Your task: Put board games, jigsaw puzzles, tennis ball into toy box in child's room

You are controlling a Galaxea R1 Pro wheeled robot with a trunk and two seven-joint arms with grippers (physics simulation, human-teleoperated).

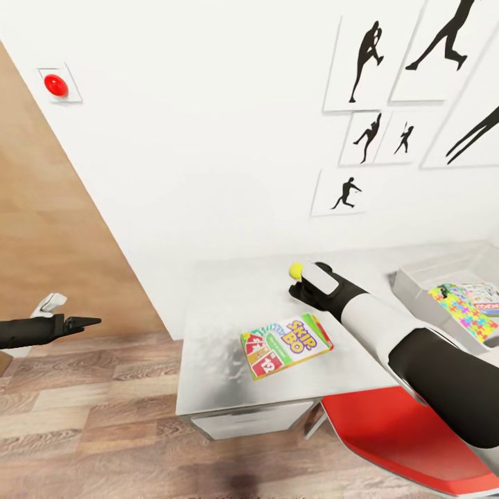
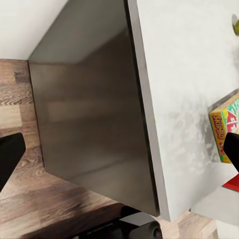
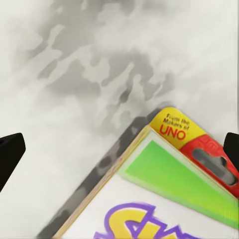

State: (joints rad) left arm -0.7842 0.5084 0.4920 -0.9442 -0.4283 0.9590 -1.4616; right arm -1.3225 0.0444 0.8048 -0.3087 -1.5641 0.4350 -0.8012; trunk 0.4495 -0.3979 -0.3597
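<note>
The tennis ball (image 1: 296, 269) sits on the table (image 1: 222, 326) near the centre of the head view, just above the tip of the right gripper (image 1: 303, 285); whether the two touch I cannot tell. In the right wrist view the two dark fingertips (image 3: 10, 157) stand at opposite edges of the frame, so the jaws are spread wide with nothing between them, above the mottled white tabletop (image 3: 74, 74) and the upper corner of the SKIP-BO box (image 3: 169, 189), whose yellow and red tab reads UNO.

In the head view the SKIP-BO box (image 1: 286, 344) lies flat on the table, below and a little left of the right gripper, near the front edge. At the right edge of that frame the toy box (image 1: 416, 294) rests on the table, holding a jigsaw puzzle (image 1: 463, 312) of bright interlocking pieces and, beside it, a pale printed game box (image 1: 482, 296) cut off by the frame. A red chair (image 1: 409, 436) stands at the lower right, partly under the right arm.

The left gripper (image 1: 86, 321) hangs at the left edge of the head view, over the wooden floor (image 1: 90, 416), well apart from the table. Its wrist view shows the fingertips (image 2: 10, 159) set wide at opposite frame edges, empty, facing the table's dark side panel (image 2: 94, 119), with the SKIP-BO box (image 2: 224, 129) at the right edge.
</note>
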